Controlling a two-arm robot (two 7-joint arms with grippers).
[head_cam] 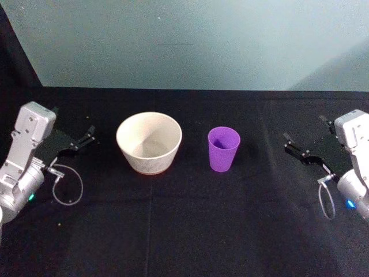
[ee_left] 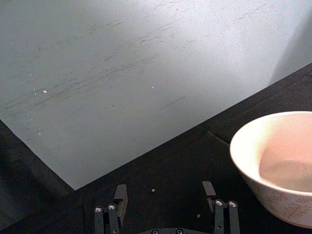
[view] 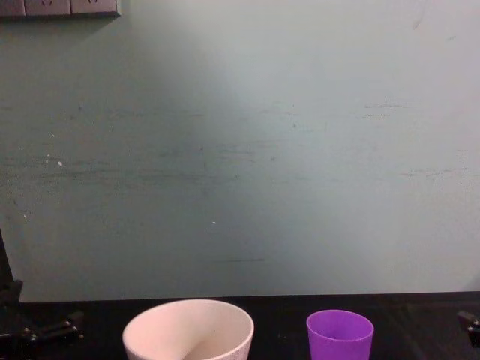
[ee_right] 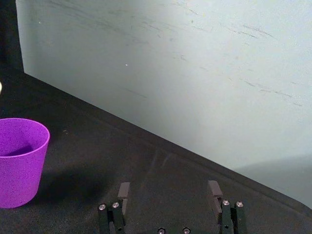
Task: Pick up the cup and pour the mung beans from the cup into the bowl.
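- The left gripper, at the left edge of the head view at mid-height, sits close to the black tablecloth. Its fingers are spread wide, holding nothing and touching nothing.
- The right gripper, at the right edge at mid-height, mirrors it. Its fingers are likewise spread wide and hold nothing.
- The bowl stands upright on the cloth left of centre, near the left gripper's tips but apart from them.
- The cup stands upright right of centre, between the bowl and the right gripper and touching neither.
- The mung beans cannot be made out, as the cup's inside lies in shadow.
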